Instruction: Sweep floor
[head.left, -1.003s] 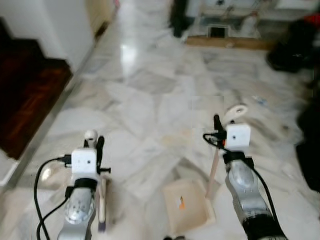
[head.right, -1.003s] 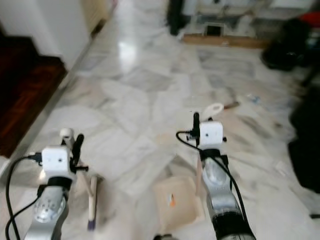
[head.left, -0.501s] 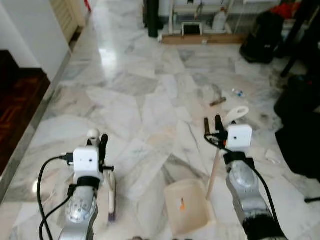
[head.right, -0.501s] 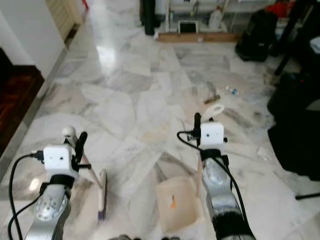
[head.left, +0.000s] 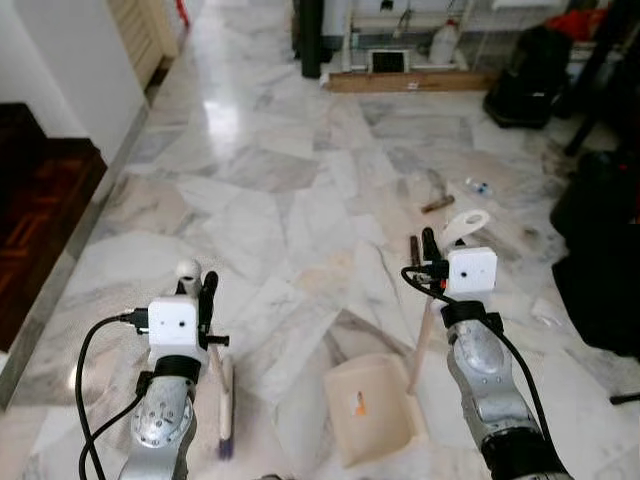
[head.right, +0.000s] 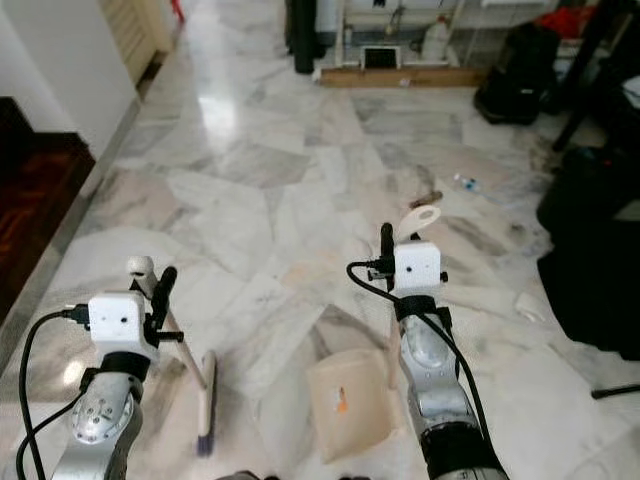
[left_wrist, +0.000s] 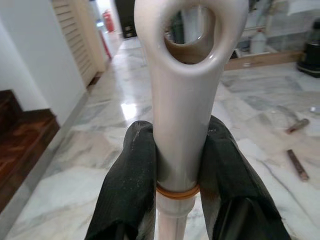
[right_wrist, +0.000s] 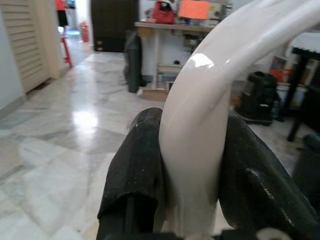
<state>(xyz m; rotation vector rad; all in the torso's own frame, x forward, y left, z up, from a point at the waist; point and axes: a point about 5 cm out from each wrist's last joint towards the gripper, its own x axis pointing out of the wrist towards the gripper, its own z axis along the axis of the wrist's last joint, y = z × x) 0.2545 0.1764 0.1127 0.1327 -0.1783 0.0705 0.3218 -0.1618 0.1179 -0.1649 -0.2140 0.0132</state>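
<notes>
Two silver arms – white camera boxes at wrists, black looping cables; each hand two long black fingers.

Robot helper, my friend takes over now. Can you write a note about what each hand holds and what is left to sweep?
Left gripper: fingers shut on the broom handle; its bristles rest on the floor by the robot's left side.
Right gripper: fingers shut on the dustpan handle; the pan sits on the floor in front, between the arms.
Done: both tools in hand; one small orange bit lies in the pan.
Left: two brown sticks and a small wrapper lie ahead to the right, not yet swept.
</notes>
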